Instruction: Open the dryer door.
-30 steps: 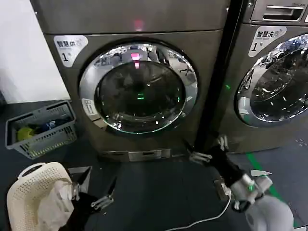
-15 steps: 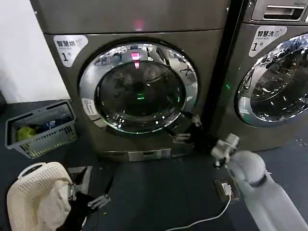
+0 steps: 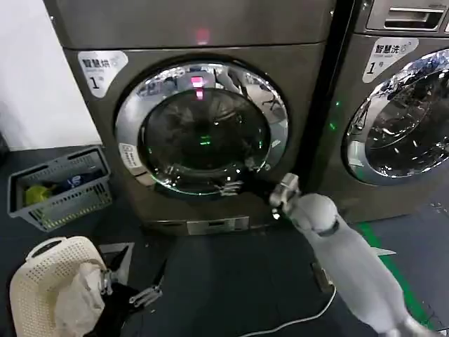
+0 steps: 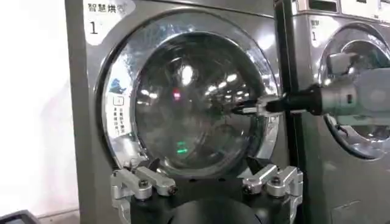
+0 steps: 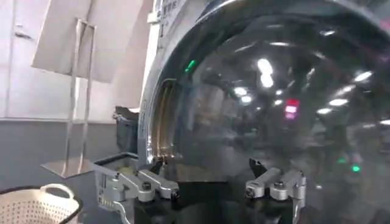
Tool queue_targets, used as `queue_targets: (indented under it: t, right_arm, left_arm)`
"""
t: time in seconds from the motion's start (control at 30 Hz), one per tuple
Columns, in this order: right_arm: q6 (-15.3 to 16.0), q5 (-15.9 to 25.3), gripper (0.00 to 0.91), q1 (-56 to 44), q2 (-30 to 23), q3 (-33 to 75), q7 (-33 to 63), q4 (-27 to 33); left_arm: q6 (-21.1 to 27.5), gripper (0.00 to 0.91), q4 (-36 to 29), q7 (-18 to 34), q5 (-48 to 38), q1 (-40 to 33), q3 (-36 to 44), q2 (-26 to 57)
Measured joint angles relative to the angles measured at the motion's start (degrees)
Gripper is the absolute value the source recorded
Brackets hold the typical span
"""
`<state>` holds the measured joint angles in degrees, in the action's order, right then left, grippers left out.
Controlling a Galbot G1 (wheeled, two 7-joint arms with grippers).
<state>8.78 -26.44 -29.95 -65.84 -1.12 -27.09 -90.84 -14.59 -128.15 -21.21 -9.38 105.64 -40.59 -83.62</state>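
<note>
So the dryer (image 3: 200, 126) sits dead centre in the head view, the dark grey-bronze front-loader with the white "1" sticker, and the dryer door (image 3: 202, 128) is shut flush against it, chrome rim all the way round.

The right pincer (image 3: 235, 187) is reaching in from the right side and is right up at the lower right part of that rim. In the left wrist view you can see it (image 4: 247, 109) poking over the glass near the rim's right edge. From its own wrist camera the fingers (image 5: 157, 184) stand apart with nothing between them, hovering just off the curved glass. Honestly the glare off the glass makes it hard to say whether a fingertip is actually touching the door or just very near it.

The left pincer (image 3: 133, 286) is parked low by the floor next to a white perforated basket (image 3: 52, 288), jaws apart and empty too.

I'd call this the approach step: reaching for a hold, door not cracked at all. Next it probably needs to hook or pinch the rim edge on the left side, then pull outward so the door swings on its right hinge.
</note>
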Motion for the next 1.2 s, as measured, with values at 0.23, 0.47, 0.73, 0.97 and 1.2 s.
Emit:
queue_targets:
  t: [0.23, 0.47, 0.73, 0.97, 1.2]
  right_arm:
    - [-0.1, 1.6, 0.907, 5.6, -6.1, -5.0, 0.1, 6.2]
    - [-0.9, 3.9, 0.907, 8.9, -12.2, -8.4, 0.2, 12.2]
    - [-2.2, 4.6, 0.907, 11.6, -17.6, -9.6, -0.5, 18.5]
    - [-3.1, 5.5, 0.907, 14.3, -21.9, -10.8, -0.5, 23.1]
    - [-3.2, 5.7, 0.907, 16.0, -24.3, -11.2, -0.5, 25.6]
  left_arm:
    - [0.0, 0.907, 0.0, -0.1, 0.5, 0.3, 0.0, -0.2]
    - [-0.3, 0.907, 0.1, -0.1, 0.9, 0.4, -0.1, -0.4]
    - [-0.7, 0.907, 0.0, -0.1, 2.2, 1.1, 0.0, -0.8]
    - [-1.1, 0.907, 0.3, -0.1, 3.2, 1.5, 0.6, -0.9]
    - [-1.2, 0.907, 0.2, -0.1, 3.5, 1.5, 1.0, -1.1]
